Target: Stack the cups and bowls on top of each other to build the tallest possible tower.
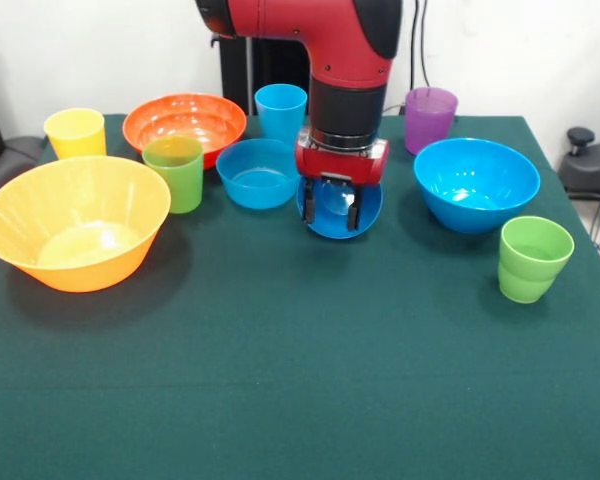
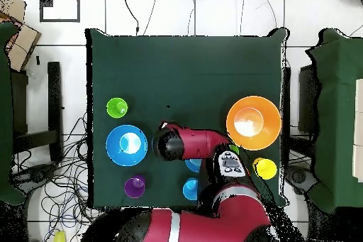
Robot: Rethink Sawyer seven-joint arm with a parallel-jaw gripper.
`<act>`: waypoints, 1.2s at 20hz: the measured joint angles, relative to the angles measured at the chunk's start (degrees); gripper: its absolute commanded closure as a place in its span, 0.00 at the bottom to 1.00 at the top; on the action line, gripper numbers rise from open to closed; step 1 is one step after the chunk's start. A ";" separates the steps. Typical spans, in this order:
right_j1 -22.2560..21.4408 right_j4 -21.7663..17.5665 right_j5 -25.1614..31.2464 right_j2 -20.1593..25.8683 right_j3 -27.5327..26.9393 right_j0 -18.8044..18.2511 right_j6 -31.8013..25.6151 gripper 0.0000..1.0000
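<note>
My gripper (image 1: 332,207) is open, its fingers down at the small dark blue bowl (image 1: 368,205) in the table's middle, one finger at its left rim and one inside. The medium light blue bowl (image 1: 258,175) stands just left of it, with the light blue cup (image 1: 281,110) behind. The orange-red bowl (image 1: 185,122), a green cup (image 1: 174,172), the yellow cup (image 1: 75,132) and the big yellow-orange bowl (image 1: 75,220) stand at the left. The purple cup (image 1: 430,118), the big light blue bowl (image 1: 476,183) and a second green cup (image 1: 533,258) stand at the right. No bowls are nested; no tower shows.
The dark green table (image 1: 300,400) holds nothing in its near half. In the overhead view my arm (image 2: 191,143) hides the gripper and the small bowl. Chairs and cables lie around the table.
</note>
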 measured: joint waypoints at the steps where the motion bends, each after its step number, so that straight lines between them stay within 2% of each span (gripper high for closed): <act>1: -0.26 0.01 0.08 0.09 0.00 -0.07 0.00 0.00; 13: -2.14 0.62 0.19 1.13 0.02 -0.97 0.00 0.00; 24: -5.96 4.02 3.85 1.69 2.29 -0.49 0.00 0.00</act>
